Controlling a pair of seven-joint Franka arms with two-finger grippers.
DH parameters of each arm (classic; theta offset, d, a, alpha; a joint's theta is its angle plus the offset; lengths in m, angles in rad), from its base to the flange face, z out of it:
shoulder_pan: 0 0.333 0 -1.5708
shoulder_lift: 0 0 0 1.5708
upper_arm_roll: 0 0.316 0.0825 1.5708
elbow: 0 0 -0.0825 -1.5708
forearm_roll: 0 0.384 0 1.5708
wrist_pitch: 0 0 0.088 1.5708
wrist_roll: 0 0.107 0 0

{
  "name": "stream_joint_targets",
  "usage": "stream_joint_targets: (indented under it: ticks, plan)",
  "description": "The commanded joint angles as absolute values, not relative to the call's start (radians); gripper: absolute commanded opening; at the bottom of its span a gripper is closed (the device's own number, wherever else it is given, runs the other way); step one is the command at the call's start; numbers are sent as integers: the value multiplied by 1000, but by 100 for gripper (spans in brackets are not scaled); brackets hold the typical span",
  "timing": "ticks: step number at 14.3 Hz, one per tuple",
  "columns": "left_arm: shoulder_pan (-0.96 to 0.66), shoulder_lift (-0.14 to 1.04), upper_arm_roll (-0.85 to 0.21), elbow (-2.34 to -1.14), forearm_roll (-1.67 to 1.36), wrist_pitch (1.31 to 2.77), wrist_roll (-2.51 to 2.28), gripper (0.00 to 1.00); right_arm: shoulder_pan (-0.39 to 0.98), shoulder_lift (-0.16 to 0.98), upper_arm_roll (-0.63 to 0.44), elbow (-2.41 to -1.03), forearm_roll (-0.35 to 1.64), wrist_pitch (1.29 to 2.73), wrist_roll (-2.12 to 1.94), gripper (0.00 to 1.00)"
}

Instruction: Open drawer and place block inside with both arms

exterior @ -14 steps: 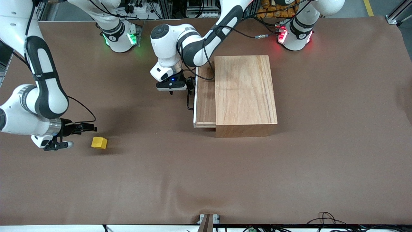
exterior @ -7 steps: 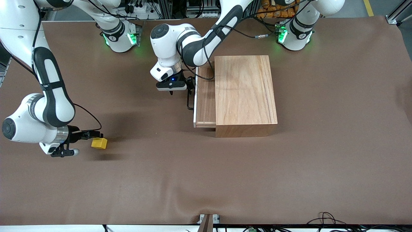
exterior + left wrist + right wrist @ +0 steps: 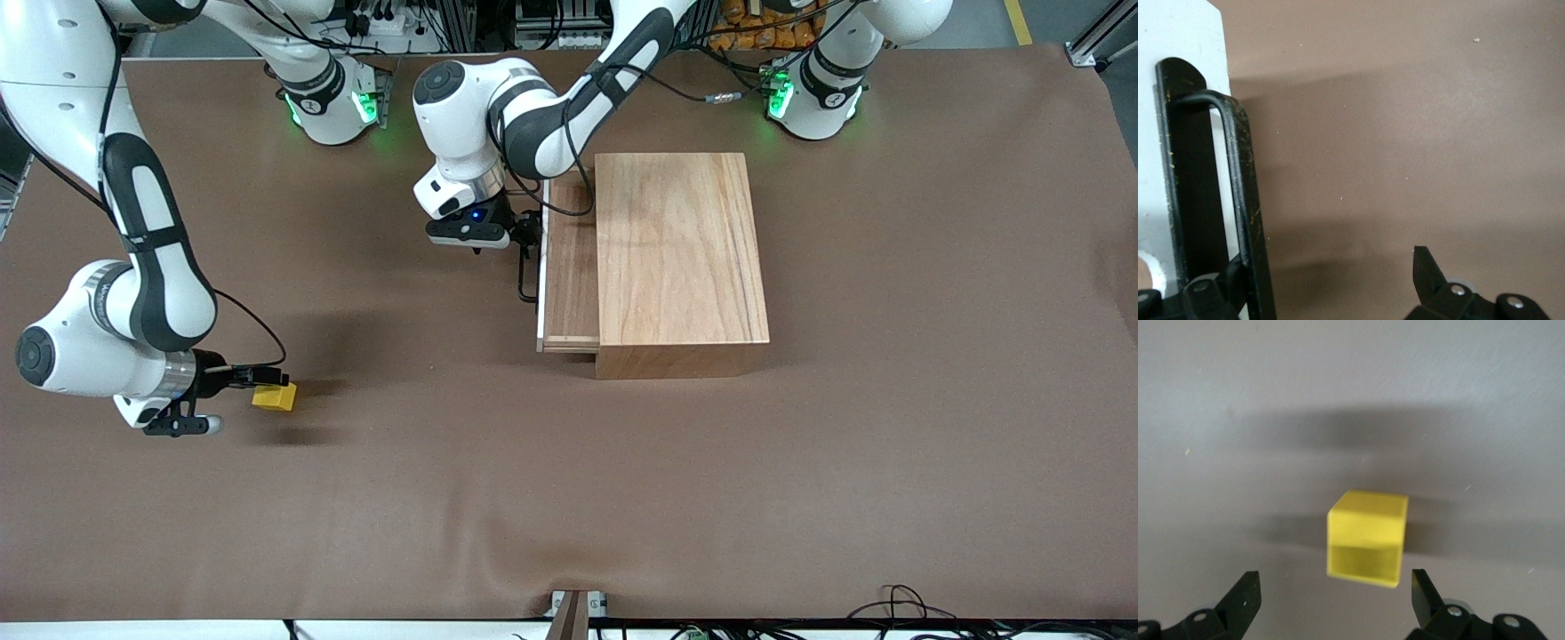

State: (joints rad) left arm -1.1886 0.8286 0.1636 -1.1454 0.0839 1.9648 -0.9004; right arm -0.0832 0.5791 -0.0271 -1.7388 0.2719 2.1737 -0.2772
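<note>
Right wrist view: small bright yellow cube (image 3: 1368, 537) on brown counter (image 3: 1471, 400), between wide-spread right end effector (image 3: 1331, 600) fingers, well apart from shallow wooden drawer (image 3: 569, 267). Advance squarely, centre, then pinch. Left end effector (image 3: 1328, 280) spread at thin black handle (image 3: 1245, 200).

A: We see the tabletop (image 3: 800, 498) evenly and brightly lit from overhead, with soft shadows beside the wooden box (image 3: 680, 258) and under the right arm.

B: Agreed, and green glow spills from both bases. In the right wrist view the block (image 3: 1367, 539) looks slightly blurred, perhaps out of focus, its shadow broad and diffuse. The left wrist view is dimmer, with shadow bands.
</note>
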Motion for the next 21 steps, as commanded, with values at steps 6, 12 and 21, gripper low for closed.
stream_joint_targets:
  ticks: [6,12,21]
  plan:
    - [-1170,773,224,-1140,103,1858,-773,100,-81,637,-26,-1732,212,2289,-265,100]
    - [-1167,690,230,-1141,109,1800,-770,100,-86,653,-26,-1732,209,2293,-265,100]
    - [-1086,487,245,-1161,109,1543,-698,100,-86,655,-26,-1733,209,2293,-265,85]
